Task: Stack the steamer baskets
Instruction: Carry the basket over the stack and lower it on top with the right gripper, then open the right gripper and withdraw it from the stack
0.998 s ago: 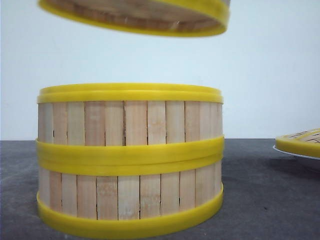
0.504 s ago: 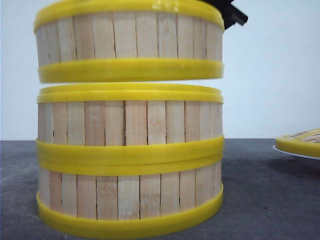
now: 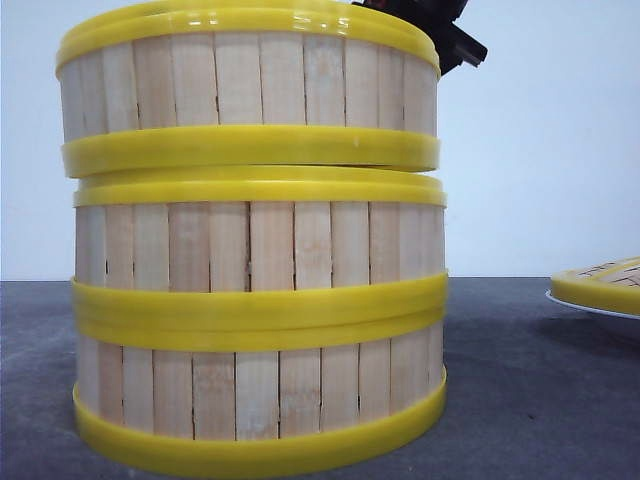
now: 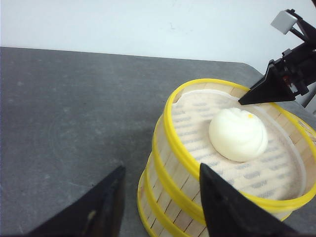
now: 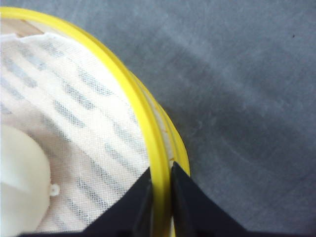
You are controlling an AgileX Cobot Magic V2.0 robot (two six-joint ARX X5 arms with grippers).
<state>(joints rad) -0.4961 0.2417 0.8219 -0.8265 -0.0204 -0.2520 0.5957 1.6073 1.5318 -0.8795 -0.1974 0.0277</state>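
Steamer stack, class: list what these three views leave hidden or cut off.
- Lower steamer baskets' insides: covered by the top basket in every view.
- Right tool: front view shows only a dark part behind the top rim.
- Lid on plate: cut by the front view's right edge.
- Bun: cropped in the right wrist view.

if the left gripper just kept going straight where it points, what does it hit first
Probably the basket wall: the open left gripper points at the steamer baskets, whose wall sits between the fingers. Depth is unclear.

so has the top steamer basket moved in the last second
Yes. The top steamer basket has come down, closing the gap to the two stacked baskets, and now sits on them.
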